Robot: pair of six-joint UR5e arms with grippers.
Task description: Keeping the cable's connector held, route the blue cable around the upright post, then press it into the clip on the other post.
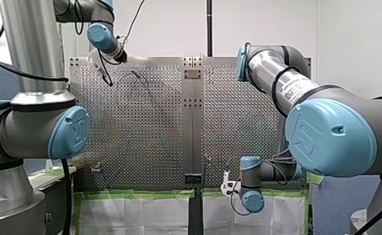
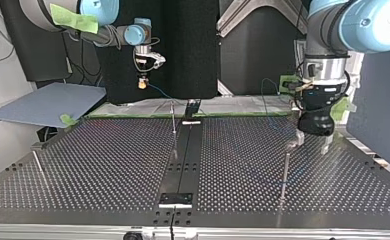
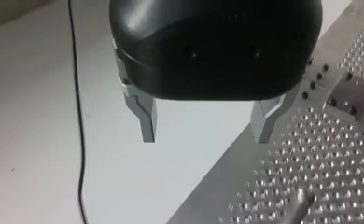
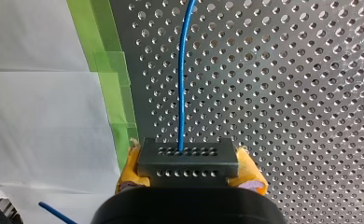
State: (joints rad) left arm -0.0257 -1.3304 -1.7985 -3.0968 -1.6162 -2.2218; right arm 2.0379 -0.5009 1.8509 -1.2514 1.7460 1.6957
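Table (image 2: 83, 165): perforated, with green tape (image 4: 106, 70) along the edge on the arms' side.

Your right pincer (image 2: 143, 82) hangs over that taped edge, its yellow pads clamped on the grey connector (image 4: 188, 161). Your left pincer (image 3: 206, 126) sits over the table's edge opposite the arms, toward the top view's right, with its metal fingers apart and nothing between them.

A thin post (image 2: 173, 122) stands just inside the taped edge, closest to your right pincer. A second post (image 2: 285, 172) stands near your left pincer. You cannot tell from here which one carries the clip.

The blue cable (image 4: 182, 84) leaves the connector and runs straight ahead of the right pincer, its long axis lying roughly along the taped edge.

Assessment: the coming move depends on which side of the thin post that line passes. Your right arm is the nearer one.
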